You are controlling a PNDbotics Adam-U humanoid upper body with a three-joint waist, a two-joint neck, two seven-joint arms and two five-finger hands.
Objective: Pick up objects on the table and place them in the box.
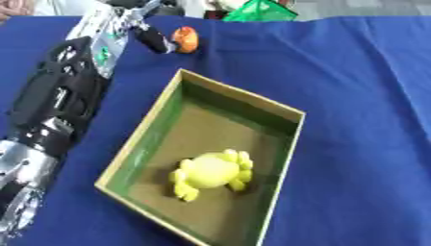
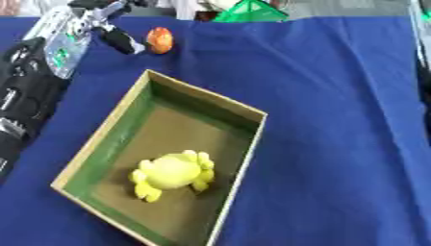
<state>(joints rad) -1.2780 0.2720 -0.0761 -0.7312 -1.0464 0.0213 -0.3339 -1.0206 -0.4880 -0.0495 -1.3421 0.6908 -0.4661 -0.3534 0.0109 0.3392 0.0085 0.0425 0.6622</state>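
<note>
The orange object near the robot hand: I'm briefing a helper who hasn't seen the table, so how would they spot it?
On the blue tablecloth, look beyond the far corner of the open box. The small orange object lies there, at the fingertips of the left robot hand. It is rounded, unlike the yellow toy inside the box.

Box [image 1: 285, 111], open, green-lined: 1
Yellow toy [image 1: 212, 173], inside the box: 1
Orange object [image 1: 185, 39], beyond the box's far corner: 1
Green object [image 1: 262, 11], beyond the box at the counter's [image 1: 362, 96] far edge: 1
</note>
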